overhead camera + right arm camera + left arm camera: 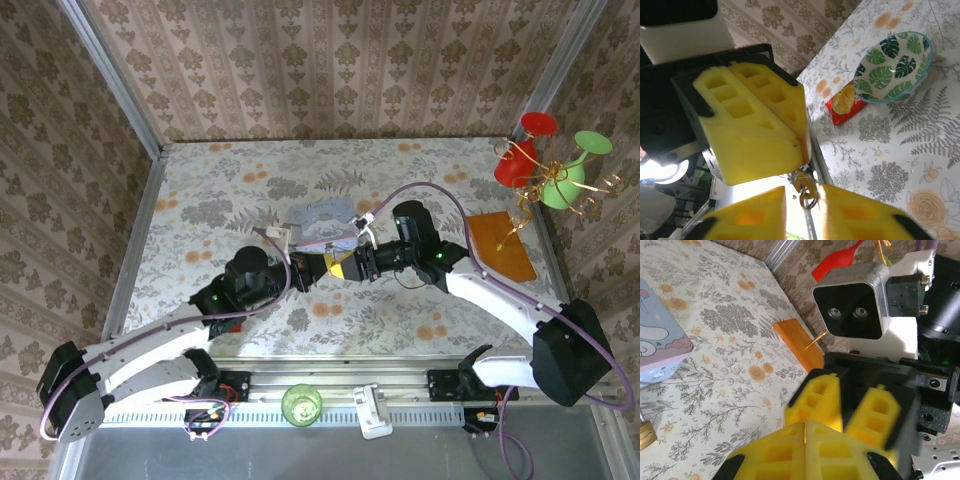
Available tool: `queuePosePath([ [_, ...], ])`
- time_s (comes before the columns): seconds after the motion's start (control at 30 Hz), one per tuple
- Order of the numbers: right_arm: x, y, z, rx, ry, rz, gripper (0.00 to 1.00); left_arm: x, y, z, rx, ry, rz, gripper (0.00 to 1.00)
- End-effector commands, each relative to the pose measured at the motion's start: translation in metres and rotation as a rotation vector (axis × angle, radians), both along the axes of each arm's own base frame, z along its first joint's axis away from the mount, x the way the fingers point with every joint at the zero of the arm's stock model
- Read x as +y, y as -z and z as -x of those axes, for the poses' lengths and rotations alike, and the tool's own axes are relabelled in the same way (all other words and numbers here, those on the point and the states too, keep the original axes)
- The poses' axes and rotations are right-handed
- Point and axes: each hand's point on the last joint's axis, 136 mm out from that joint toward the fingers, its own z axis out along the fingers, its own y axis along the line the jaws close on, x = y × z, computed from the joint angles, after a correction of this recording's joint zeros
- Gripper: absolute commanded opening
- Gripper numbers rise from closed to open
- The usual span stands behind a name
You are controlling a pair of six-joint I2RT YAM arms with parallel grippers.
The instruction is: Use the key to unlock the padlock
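Two grippers meet tip to tip just on the near side of the pale blue tin point(325, 222), above the flowered table point(210, 190). The left gripper point(798, 146) has its yellow fingers point(750, 125) pressed flat together. The key point(805, 187) is pinched at their tips, with its small gold head and ring hanging below them. The right gripper point(804, 200) stands with its jaws apart, one finger on each side of the key. As far as the right wrist view shows, there is a sliver of gap on both sides. The padlock point(645, 434) lies on the table close beside the tin, free of both grippers. An orange block point(797, 342) sits on the table well apart from the tin, off to its right
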Motion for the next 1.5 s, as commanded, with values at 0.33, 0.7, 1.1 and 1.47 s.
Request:
queuePosePath([
  [0.33, 0.004, -0.036, 0.001, -0.087, -0.01, -0.166, 0.28, -0.008, -0.024, -0.004, -0.026, 0.003, 0.149, 0.0],
  [0.7, -0.003, -0.034, 0.002, -0.083, 0.01, -0.179, 0.02, -0.005, -0.022, -0.003, -0.024, -0.002, 0.148, 0.0],
  [1.1, -0.024, 0.013, -0.005, -0.018, 0.145, 0.053, 0.0, 0.035, 0.008, -0.027, 0.042, -0.254, -0.017, 1.0],
  [1.47, -0.067, 0.122, -0.039, 0.211, 0.411, 0.439, 0.0, 0.012, 0.073, -0.046, 0.19, -0.277, -0.252, 1.0],
])
